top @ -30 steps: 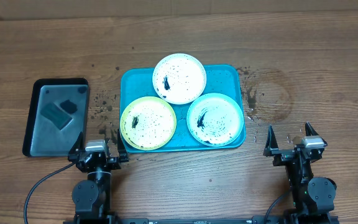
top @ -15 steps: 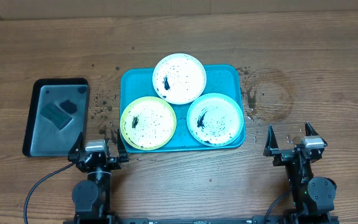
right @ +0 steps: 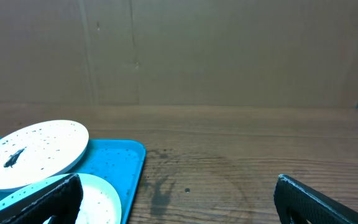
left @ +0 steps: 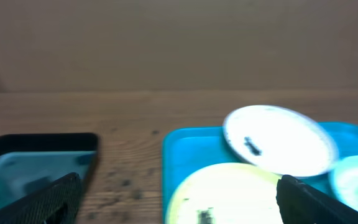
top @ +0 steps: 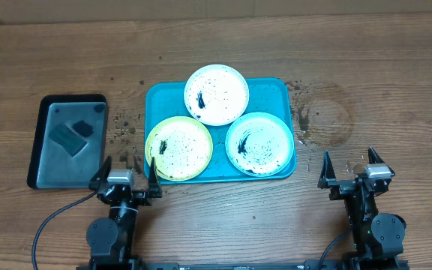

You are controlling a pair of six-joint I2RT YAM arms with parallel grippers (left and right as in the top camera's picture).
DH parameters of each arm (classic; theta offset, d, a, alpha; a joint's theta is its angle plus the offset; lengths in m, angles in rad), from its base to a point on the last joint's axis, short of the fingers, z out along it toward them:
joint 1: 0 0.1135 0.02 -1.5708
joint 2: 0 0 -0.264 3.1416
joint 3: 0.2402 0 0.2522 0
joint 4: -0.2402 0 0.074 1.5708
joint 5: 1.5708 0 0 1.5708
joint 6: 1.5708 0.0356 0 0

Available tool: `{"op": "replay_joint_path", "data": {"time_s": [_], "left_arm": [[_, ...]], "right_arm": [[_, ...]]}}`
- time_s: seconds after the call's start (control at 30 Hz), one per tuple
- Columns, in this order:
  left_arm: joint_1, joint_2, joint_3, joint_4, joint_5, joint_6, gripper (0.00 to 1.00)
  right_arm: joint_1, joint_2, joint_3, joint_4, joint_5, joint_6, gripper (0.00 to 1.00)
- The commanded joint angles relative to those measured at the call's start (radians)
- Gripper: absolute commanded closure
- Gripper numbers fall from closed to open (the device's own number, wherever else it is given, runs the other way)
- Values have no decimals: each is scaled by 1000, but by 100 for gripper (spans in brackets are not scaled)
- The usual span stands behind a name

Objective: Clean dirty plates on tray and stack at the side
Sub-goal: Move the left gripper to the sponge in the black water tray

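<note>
The turquoise tray (top: 273, 91) lies mid-table and holds three grime-speckled plates: a white plate (top: 216, 94) at the back, a yellow-green plate (top: 178, 148) front left, a light aqua plate (top: 259, 143) front right. My left gripper (top: 126, 172) is open and empty just in front of the tray's front-left corner. Its wrist view shows the tray (left: 182, 149), the white plate (left: 278, 140) and the yellow-green plate (left: 229, 190), blurred. My right gripper (top: 349, 171) is open and empty, right of the tray. Its wrist view shows the tray (right: 123, 162), the white plate (right: 33, 152) and the aqua plate (right: 98, 196).
A smaller black tray (top: 40, 124) with a grey inside and a dark sponge (top: 67, 138) lies at the left; it also shows in the left wrist view (left: 36, 146). Dark specks and a wet stain (top: 325, 116) mark the wood around the turquoise tray. A cardboard wall stands behind.
My left gripper has shifted slightly to the right. The right arm and the plates have not moved.
</note>
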Motion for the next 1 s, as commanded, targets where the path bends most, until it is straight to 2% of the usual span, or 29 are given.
{"op": "replay_joint_path", "data": {"time_s": [0.0, 0.17, 0.33, 0.47, 0.6, 0.73, 0.87, 0.97], "left_arm": [[5, -6, -3, 35, 137, -72, 0], [5, -6, -3, 94, 150, -84, 0], [6, -6, 29, 278, 152, -83, 0], [6, -3, 122, 282, 105, -59, 0], [6, 27, 261, 190, 76, 34, 0], [6, 107, 417, 47, 37, 60, 0], [6, 283, 586, -94, 23, 96, 0], [6, 415, 707, -210, -50, 97, 0]], "right_arm": [[0, -8, -10, 3, -6, -1, 0], [0, -8, -10, 3, -6, -1, 0], [0, -8, -10, 3, -5, -1, 0], [0, -8, -10, 3, -6, -1, 0], [0, -8, -10, 3, -5, -1, 0], [0, -8, -10, 3, -6, -1, 0], [0, -8, -10, 3, -5, -1, 0], [0, -8, -10, 3, -6, -1, 0]]}}
